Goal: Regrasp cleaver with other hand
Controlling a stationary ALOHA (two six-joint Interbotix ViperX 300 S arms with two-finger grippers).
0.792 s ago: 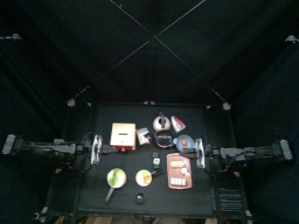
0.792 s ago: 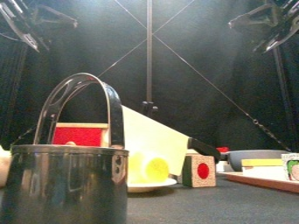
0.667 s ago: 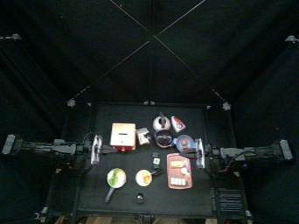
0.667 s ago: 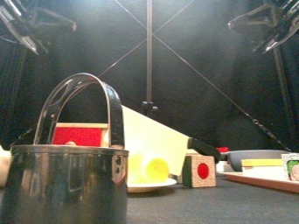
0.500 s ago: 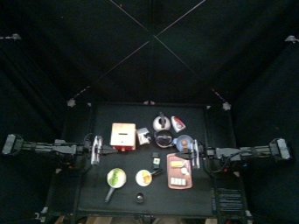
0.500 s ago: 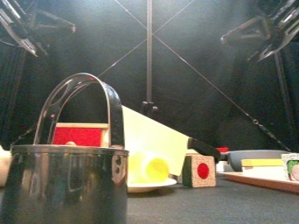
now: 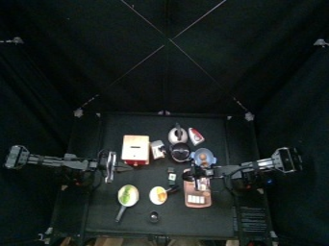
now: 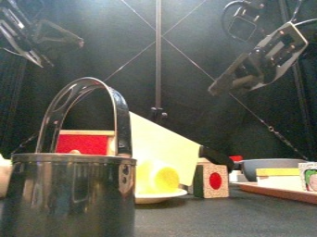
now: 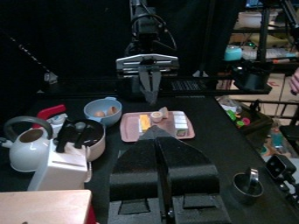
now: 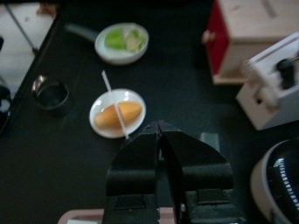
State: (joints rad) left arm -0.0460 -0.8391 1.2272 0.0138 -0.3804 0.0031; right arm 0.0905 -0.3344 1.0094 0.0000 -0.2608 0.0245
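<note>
A: Left pincer (image 7: 115, 165)?
B: Clenched, jaws pressed tight, holding nothing. It hangs over the table's (image 7: 110, 130) left side w/ its arm coming in level from the left edge. Wrist cam shows both jaws as one dark wedge, only a hairline btwn them.

A: What's next, moving right?
B: Red-and-wood box (image 7: 134, 146) just beside that pincer, farther back. Then the kettle (image 7: 178, 133), mid-table toward the far edge.

A: And the cleaver?
B: Cleaver (image 7: 195, 135) stands in the fruit on the white plate mid-table, toward the near edge, well apart from both pincers. From the front its pale blade (image 8: 168, 143) slants down to the right, w/ a dark handle at the low end. Neither pincer touches it.

A: Right pincer (image 7: 193, 177)?
B: Also clenched and holding nothing, jaw tips meeting. It's above the tray (image 7: 197, 199), at the tray's far end, w/ its arm angled in from the right. Up high in the front cam, pointing down-left.
</note>
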